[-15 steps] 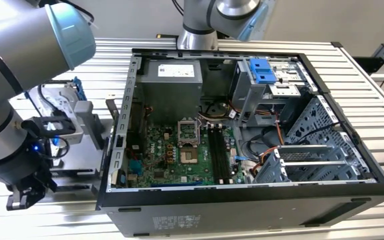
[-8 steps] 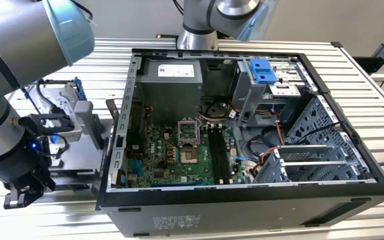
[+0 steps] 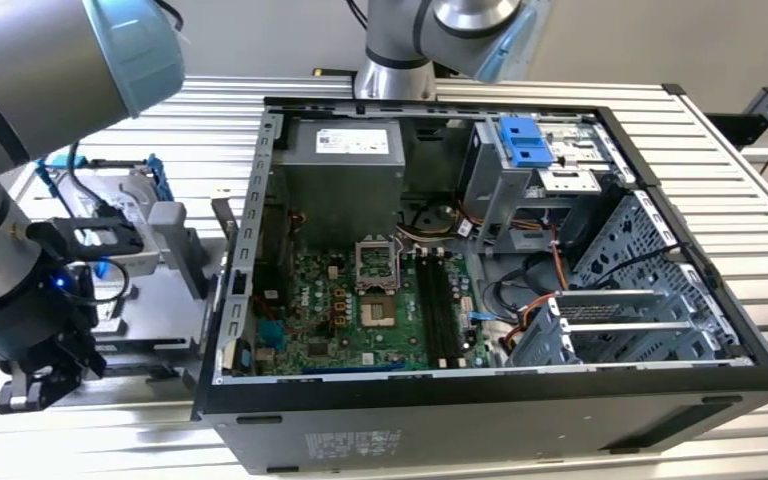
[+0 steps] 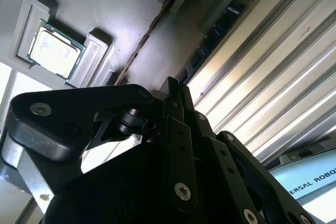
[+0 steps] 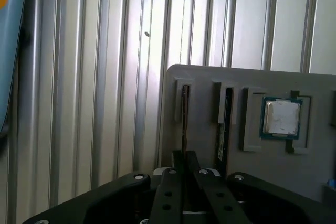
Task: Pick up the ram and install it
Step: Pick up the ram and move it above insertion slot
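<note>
The grey robot arm reaches down at the exterior view's left of the open black computer case. Its wrist is bent low, and the black two-fingered gripper hangs close over the ribbed aluminium table beside a flat grey slotted holder plate.

In both wrist views the gripper points at that plate's near edge. The jaws are drawn together to a narrow gap. The ram, a long thin dark circuit stick, stands on edge in one of the plate's slots, and its near end runs in between the jaws. The stick has not left its slot. In the second wrist view the ram shows as a thin brownish line leading towards the fingertips.

A second dark memory stick sits in the neighbouring slot of the plate. Past that stick, a small square silver processor chip lies in its own recess.

A silver hard drive in a blue bracket stands on the fixture behind the gripper in the exterior view.
</note>
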`<state>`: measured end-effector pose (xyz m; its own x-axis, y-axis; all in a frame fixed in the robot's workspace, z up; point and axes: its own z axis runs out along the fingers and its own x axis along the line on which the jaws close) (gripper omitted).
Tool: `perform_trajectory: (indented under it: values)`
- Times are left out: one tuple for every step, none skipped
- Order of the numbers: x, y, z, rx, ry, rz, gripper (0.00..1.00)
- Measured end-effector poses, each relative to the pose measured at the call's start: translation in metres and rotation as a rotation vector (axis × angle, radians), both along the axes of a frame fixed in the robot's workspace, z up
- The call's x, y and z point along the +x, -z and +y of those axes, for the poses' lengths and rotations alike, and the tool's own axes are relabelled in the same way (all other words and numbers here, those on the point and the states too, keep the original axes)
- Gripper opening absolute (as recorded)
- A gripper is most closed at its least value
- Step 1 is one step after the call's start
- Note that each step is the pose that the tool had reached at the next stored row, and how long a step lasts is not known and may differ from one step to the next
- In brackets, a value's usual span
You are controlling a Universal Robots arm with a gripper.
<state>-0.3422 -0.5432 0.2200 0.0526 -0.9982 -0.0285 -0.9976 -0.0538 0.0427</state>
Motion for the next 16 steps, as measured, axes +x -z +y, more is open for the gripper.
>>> perform_trajectory:
  values:
    - [0.0000, -0.0023, 0.0000, 0.0001, 0.000, 0.0000, 0.00]
    - [0.0000, -0.0045, 0.0000, 0.0000, 0.000, 0.0000, 0.00]
    - [0.0000, -0.0066, 0.0000, 0.0000, 0.000, 0.0000, 0.00]
    - [0.0000, -0.0082, 0.0000, -0.0001, 0.000, 0.0000, 0.00]
    - [0.0000, -0.0097, 0.0000, -0.0001, 0.000, 0.0000, 0.00]
    - [0.0000, -0.0111, 0.0000, 0.0000, 0.000, 0.0000, 0.00]
    - [0.0000, -0.0126, 0.0000, -0.0001, 0.000, 0.0000, 0.00]
    - [0.0000, -0.0142, 0.0000, 0.0000, 0.000, 0.0000, 0.00]
    - [0.0000, -0.0158, 0.0000, 0.0000, 0.000, 0.0000, 0.00]
    - [0.0000, -0.0177, 0.0000, 0.0000, 0.000, 0.0001, 0.00]
    - [0.0000, -0.0196, 0.0000, 0.0000, 0.000, 0.0000, 0.00]
    - [0.0000, -0.0217, 0.0000, -0.0001, 0.000, 0.0000, 0.00]
    - [0.0000, -0.0238, 0.0000, 0.0000, 0.000, 0.0000, 0.00]
    - [0.0000, -0.0258, 0.0000, 0.0000, 0.000, 0.0000, 0.00]
    - [0.0000, -0.0277, 0.0000, 0.0000, 0.000, 0.0000, 0.00]
    - [0.0000, -0.0295, 0.0000, 0.0000, 0.000, 0.0000, 0.00]
